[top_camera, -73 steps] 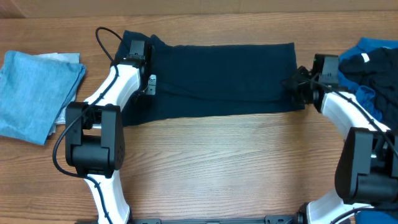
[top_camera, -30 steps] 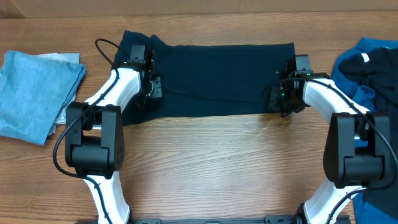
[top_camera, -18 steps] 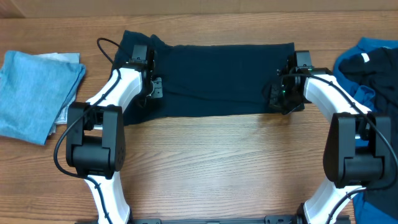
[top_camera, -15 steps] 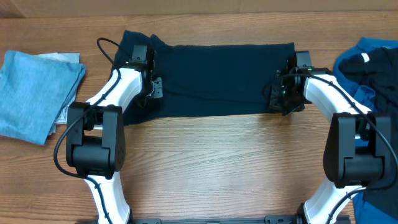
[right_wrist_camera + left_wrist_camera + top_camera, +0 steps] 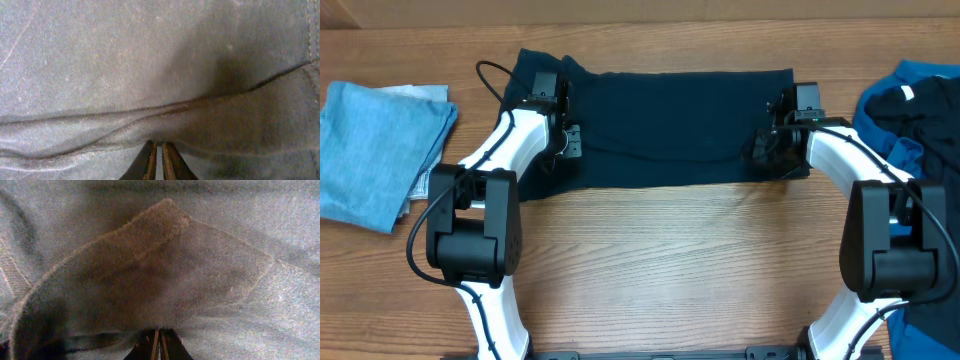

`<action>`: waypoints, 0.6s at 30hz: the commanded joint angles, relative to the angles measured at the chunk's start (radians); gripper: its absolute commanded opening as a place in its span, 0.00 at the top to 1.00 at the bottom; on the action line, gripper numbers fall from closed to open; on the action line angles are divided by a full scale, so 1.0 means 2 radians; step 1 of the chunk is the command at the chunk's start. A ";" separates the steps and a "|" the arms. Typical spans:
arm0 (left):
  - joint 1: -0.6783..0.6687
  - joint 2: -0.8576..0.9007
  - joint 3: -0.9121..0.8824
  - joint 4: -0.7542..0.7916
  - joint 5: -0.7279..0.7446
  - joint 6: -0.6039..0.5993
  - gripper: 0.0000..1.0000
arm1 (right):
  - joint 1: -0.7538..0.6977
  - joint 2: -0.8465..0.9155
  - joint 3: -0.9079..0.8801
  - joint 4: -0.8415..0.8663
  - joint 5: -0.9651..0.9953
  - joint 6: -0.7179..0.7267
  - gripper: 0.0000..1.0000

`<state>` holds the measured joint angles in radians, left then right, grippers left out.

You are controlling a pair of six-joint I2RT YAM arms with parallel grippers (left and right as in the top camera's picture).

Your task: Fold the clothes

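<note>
The clothes in hand are a very dark navy garment (image 5: 670, 125), spread flat across the far half of the table. My left gripper (image 5: 567, 142) rests on its left end. In the left wrist view this gripper (image 5: 159, 339) is shut, and a turned-over flap of the cloth (image 5: 150, 275) rises from its tips. My right gripper (image 5: 767, 150) sits on the garment's right end over a small bunch of fabric. Seen from the right wrist, the gripper (image 5: 158, 150) stands with its jaws nearly together, pinching a raised fold (image 5: 150, 122).
A folded light blue cloth (image 5: 375, 150) lies at the far left on a pale grey piece (image 5: 420, 185). A heap of royal blue and dark garments (image 5: 920, 100) fills the right edge. Bare wooden table (image 5: 680, 260) stretches in front between the arm bases.
The right gripper came in from the garment's right edge onto the cloth, bunching fabric there, and has moved down. The left gripper has hardly moved.
</note>
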<state>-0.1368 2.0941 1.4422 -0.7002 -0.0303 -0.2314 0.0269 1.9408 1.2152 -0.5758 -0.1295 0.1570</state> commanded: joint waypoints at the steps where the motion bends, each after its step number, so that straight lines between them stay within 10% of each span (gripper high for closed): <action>1: 0.003 0.011 -0.016 -0.014 -0.020 -0.001 0.93 | 0.001 0.006 -0.003 0.028 0.003 0.002 0.89; 11: 0.003 0.011 -0.016 -0.017 -0.020 -0.001 0.92 | -0.008 0.042 0.043 0.143 0.004 0.026 0.73; 18: 0.003 0.011 -0.016 -0.016 -0.020 -0.001 0.90 | -0.015 0.039 0.228 -0.091 -0.018 -0.040 0.73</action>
<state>-0.1368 2.0926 1.4422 -0.7162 -0.0345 -0.2314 -0.0246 2.0285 1.5642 -0.6407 -0.1280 0.1867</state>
